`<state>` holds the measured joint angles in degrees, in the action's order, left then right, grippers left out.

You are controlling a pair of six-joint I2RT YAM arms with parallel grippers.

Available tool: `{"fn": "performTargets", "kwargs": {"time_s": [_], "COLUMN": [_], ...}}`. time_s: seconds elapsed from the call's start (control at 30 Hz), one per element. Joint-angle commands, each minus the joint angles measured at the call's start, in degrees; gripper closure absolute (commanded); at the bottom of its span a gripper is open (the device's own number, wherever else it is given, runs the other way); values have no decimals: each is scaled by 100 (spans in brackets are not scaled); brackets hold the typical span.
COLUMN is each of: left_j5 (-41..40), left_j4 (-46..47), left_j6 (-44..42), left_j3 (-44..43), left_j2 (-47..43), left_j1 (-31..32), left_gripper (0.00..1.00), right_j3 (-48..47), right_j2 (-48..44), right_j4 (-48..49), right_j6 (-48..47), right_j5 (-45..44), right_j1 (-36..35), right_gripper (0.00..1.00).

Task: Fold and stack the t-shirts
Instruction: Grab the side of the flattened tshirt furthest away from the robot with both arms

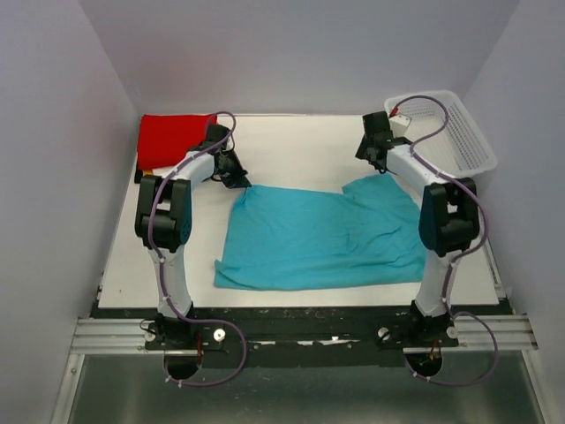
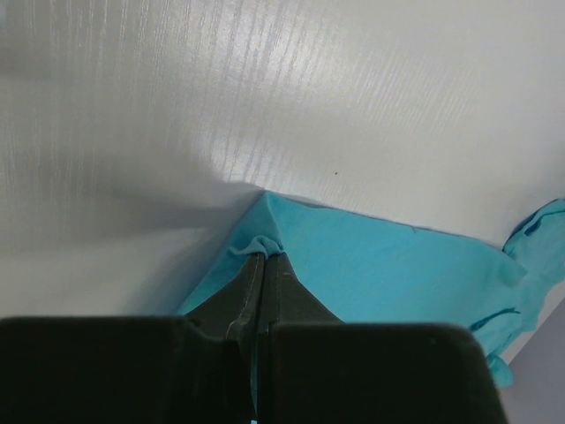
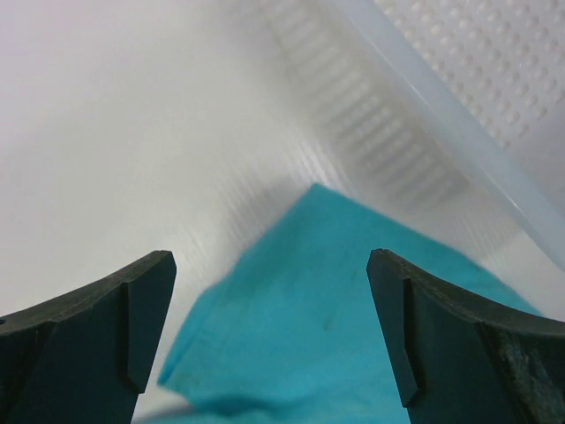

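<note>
A turquoise-blue t-shirt lies spread over the middle of the white table, wrinkled at its right side. My left gripper is shut on the shirt's far left corner, a small fold of cloth pinched between the tips. My right gripper hangs open just above the shirt's far right corner, its fingers on either side with nothing between them. A folded red t-shirt lies at the back left of the table.
A white plastic mesh basket stands at the back right, close behind my right gripper, and its wall fills the upper right of the right wrist view. Grey walls enclose the table on three sides.
</note>
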<state>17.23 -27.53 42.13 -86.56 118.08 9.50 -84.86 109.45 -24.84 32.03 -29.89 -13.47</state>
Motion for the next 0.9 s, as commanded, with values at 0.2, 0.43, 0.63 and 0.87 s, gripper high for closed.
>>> {"fn": "performTargets", "kwargs": {"time_s": [0.2,0.43,0.63,0.87], "left_j5": [-80,-388,-335,-361], "left_j4": [-233,-319,-332,-290], "left_j6": [-310,-435,-461,-356], "left_j3": [-190,-178,-184,-145], "left_j2": [-172,-307,-279,-329], "left_j1": [17,-7,-36,-62], "left_gripper": [100,100,100,100], "right_j3": [-2005,-1569,-1250,-1026], "right_j2": [2063,2159,2004,1650], "right_j4": [-844,-600,-702,-891], "right_j6": [-306,-290,-229,-77], "right_j5": [-1009,-534,-873,-1177], "right_j1": [38,36,40,40], "right_gripper": [14,30,46,47]}}
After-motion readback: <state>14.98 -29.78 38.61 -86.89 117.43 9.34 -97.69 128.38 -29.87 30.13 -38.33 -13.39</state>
